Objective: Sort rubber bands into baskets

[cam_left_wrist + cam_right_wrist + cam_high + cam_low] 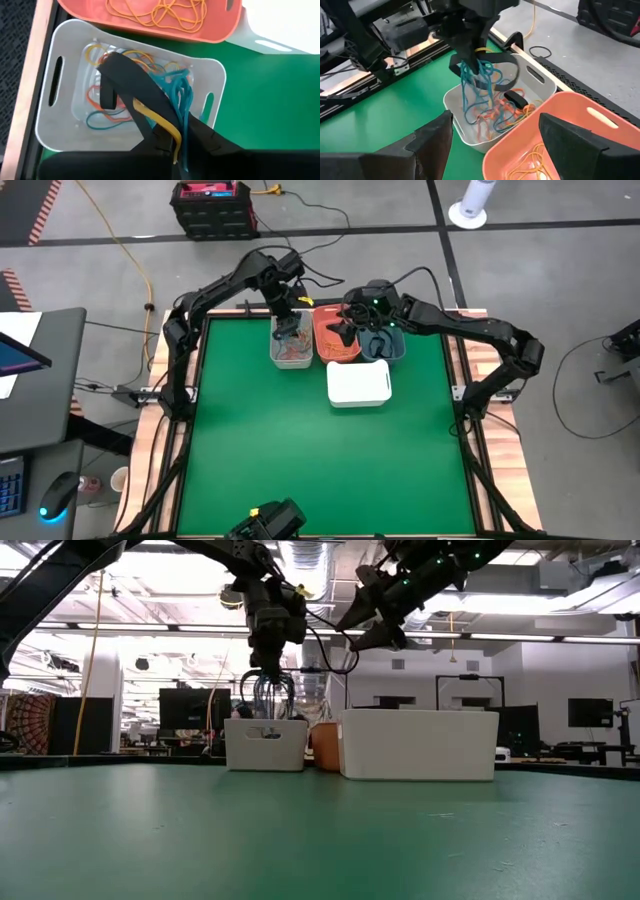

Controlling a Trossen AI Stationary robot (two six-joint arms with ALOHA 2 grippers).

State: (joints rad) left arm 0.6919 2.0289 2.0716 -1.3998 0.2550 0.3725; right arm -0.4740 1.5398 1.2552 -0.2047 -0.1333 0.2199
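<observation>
My left gripper [290, 320] hangs over the light grey basket [292, 352] and is shut on a bunch of teal-blue rubber bands [472, 92]. Orange, teal and yellow bands lie in that basket [107, 112]. The coral-orange basket [335, 340] holds yellow-orange bands [165, 12]. My right gripper [495, 145] is open and empty above the coral basket, near the dark slate-blue basket [388, 348]. The white basket [358, 383] stands nearer the front. My left gripper pinches several teal-blue bands by their upper ends [470, 70] between its two fingers, which point down from above. A yellow band [157, 120] and a black loop [507, 62] are caught up with them. The bands hang slack, their lower loops inside the grey basket.
The baskets stand close together at the far middle of the green mat [320, 460]. In the low view the white basket [420, 745] hides the ones behind it. The table's wooden rim [160, 440] frames the mat. The near half of the mat is bare.
</observation>
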